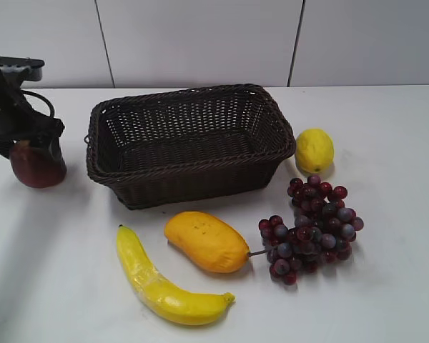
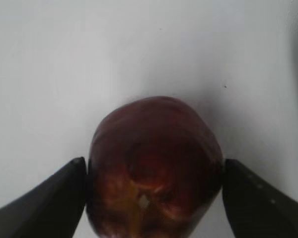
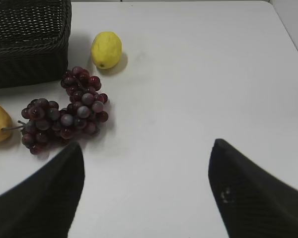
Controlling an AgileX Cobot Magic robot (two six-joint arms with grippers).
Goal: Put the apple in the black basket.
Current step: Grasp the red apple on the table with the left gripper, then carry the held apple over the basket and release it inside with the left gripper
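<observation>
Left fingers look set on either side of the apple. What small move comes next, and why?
Probably lower a little more, then close the fingers. In the left wrist view both fingers sit at the sides of the dark red glossy apple, which seems to rest on the white table, left of the dark woven wicker basket, whose rim is higher.

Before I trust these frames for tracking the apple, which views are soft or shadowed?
Left wrist view: the apple sits low in the frame, soft and blurred, between the left tool's fingers. Exterior view: fairly sharp, with soft shadows under the black basket and fruit. Right wrist view: grapes reasonably clear, the right tool dark.
</observation>
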